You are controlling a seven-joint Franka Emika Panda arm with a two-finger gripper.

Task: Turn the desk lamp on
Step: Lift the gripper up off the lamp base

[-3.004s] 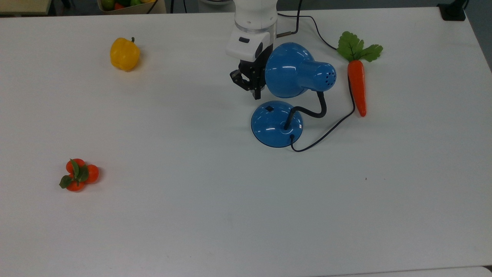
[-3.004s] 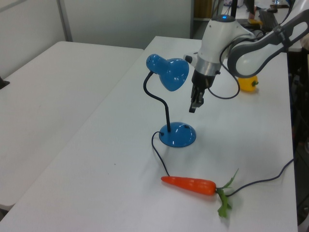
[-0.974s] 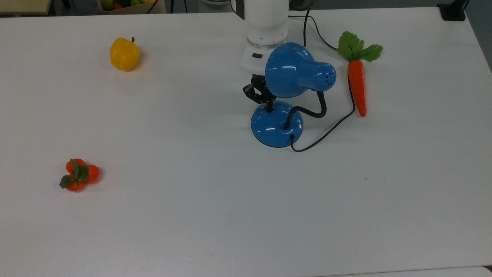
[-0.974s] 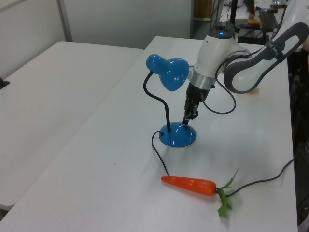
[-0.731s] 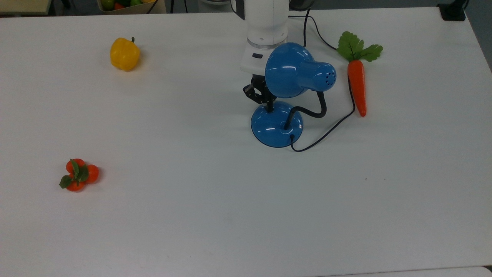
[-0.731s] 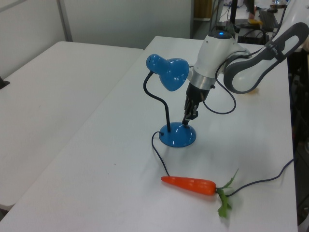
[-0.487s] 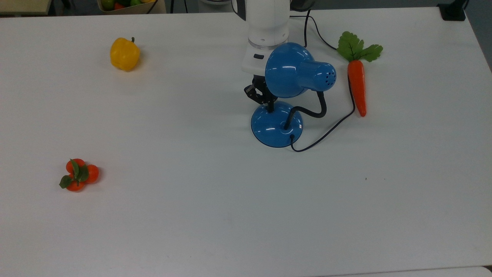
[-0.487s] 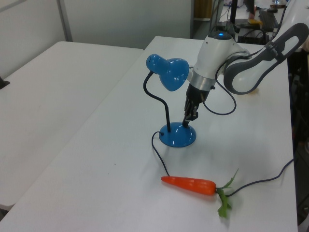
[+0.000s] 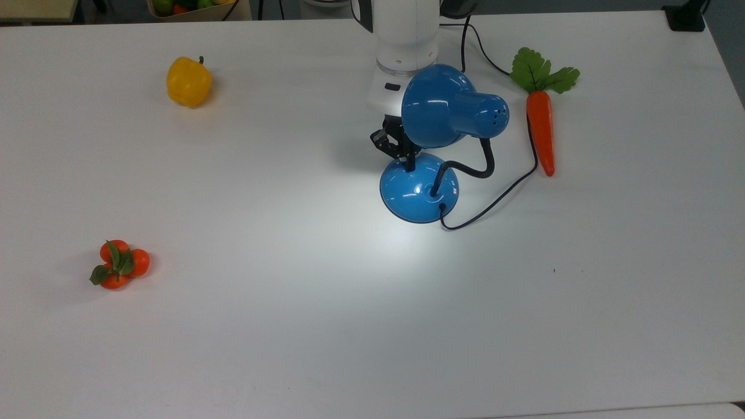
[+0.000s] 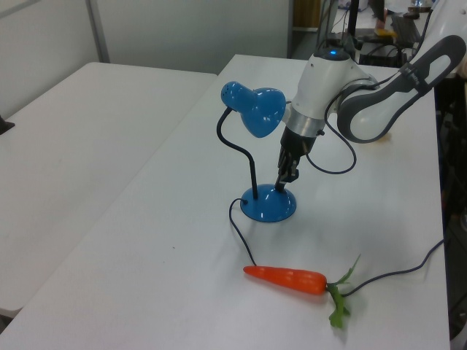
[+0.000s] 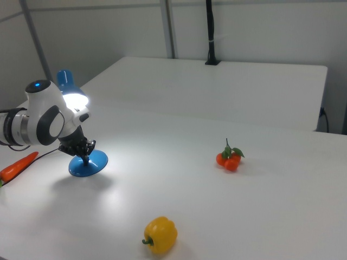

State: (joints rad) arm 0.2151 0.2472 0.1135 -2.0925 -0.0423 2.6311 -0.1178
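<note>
**Lamp lit, tool tip on the switch**

The desk lamp (image 9: pixel 419 187) stands near the far middle of the desk (image 9: pixel 291 326) in the top view, its shade throwing a bright pool beside the base, so I judge the switch pressed. My tool (image 9: pixel 407 158) points straight down onto the base's far edge, where the switch sits; its fingers are together. The carrot (image 9: pixel 540 131), pepper (image 9: pixel 188 81) and tomatoes (image 9: pixel 118 265) lie well apart.
</note>
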